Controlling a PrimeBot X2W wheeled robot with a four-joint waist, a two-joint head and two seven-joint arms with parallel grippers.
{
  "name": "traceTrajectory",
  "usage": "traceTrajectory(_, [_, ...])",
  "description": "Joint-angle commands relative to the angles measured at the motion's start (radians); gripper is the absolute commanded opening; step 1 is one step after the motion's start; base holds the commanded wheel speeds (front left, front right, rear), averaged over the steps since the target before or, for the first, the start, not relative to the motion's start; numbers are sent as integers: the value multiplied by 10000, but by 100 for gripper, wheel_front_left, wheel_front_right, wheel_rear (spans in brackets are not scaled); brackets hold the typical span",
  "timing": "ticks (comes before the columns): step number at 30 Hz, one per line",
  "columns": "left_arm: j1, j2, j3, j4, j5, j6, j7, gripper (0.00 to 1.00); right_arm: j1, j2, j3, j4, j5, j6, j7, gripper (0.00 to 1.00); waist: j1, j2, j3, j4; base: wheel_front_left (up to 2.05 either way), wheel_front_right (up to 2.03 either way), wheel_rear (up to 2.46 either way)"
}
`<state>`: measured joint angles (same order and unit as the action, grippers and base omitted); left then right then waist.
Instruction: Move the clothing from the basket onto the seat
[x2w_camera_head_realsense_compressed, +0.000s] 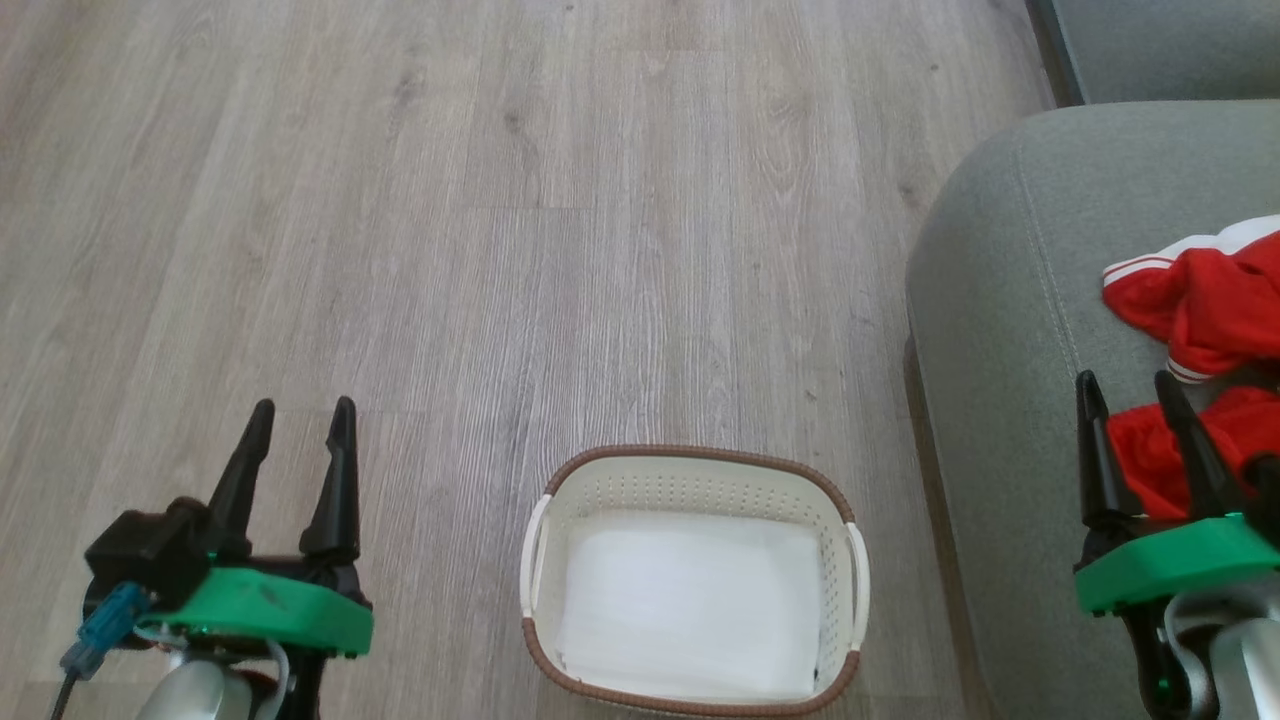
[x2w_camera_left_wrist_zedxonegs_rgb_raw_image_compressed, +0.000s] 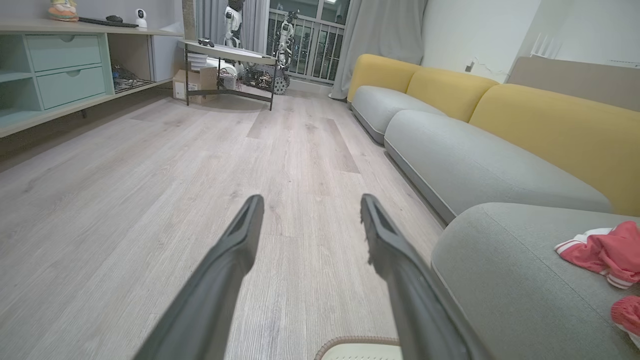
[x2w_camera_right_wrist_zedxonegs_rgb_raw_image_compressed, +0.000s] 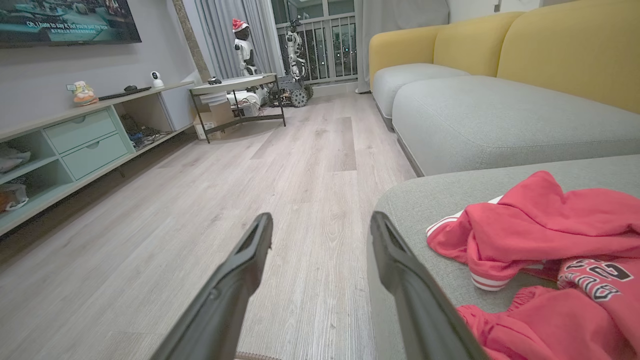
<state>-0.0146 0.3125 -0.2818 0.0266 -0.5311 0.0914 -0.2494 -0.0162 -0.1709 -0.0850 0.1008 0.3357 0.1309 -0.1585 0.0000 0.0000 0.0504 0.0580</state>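
The red clothing (x2w_camera_head_realsense_compressed: 1205, 310) with white stripes lies on the grey-green seat (x2w_camera_head_realsense_compressed: 1000, 330) at the right, in two heaps; the nearer heap (x2w_camera_head_realsense_compressed: 1165, 455) sits just behind my right gripper. The clothing (x2w_camera_right_wrist_zedxonegs_rgb_raw_image_compressed: 540, 235) and the seat (x2w_camera_right_wrist_zedxonegs_rgb_raw_image_compressed: 420, 205) show again in the right wrist view, and the clothing (x2w_camera_left_wrist_zedxonegs_rgb_raw_image_compressed: 602, 252) also in the left wrist view. The cream basket (x2w_camera_head_realsense_compressed: 560, 510) stands on the floor at bottom centre, holding a flat white sheet (x2w_camera_head_realsense_compressed: 690, 600). My left gripper (x2w_camera_head_realsense_compressed: 300, 415) is open above the floor, left of the basket. My right gripper (x2w_camera_head_realsense_compressed: 1130, 390) is open over the seat's front, holding nothing.
Wood-look floor (x2w_camera_head_realsense_compressed: 500, 200) stretches ahead and to the left. A second grey cushion (x2w_camera_head_realsense_compressed: 1170, 45) lies beyond the seat. Further off are a long sofa with yellow backs (x2w_camera_left_wrist_zedxonegs_rgb_raw_image_compressed: 550, 115), a low table (x2w_camera_left_wrist_zedxonegs_rgb_raw_image_compressed: 225, 50) and a pale green cabinet (x2w_camera_left_wrist_zedxonegs_rgb_raw_image_compressed: 60, 65) along the left wall.
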Motion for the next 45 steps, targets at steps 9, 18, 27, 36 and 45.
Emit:
traceTrajectory(9, [-460,29,500,-127,205,-201,-124,100,-489,-126,178,-384,8,-2,-2,100,0,0,74,-74,0,0,0])
traceTrajectory(18, [-500,-191,657,-131,-32,-397,-124,100,-529,-142,183,-400,10,-2,-1,100,0,0,178,-141,0,0,0])
traceTrajectory(27, [-4,-396,386,61,-144,-551,2,0,-142,31,15,-11,1,2,10,0,0,0,243,-219,0,0,0])
traceTrajectory(36, [200,-643,380,723,-596,-616,146,0,60,249,60,712,513,2,124,0,0,0,217,-236,0,0,0])
traceTrajectory(45, [120,-749,584,838,-1306,-724,352,0,-4,313,37,760,1328,2,297,0,0,0,171,-259,0,0,0])
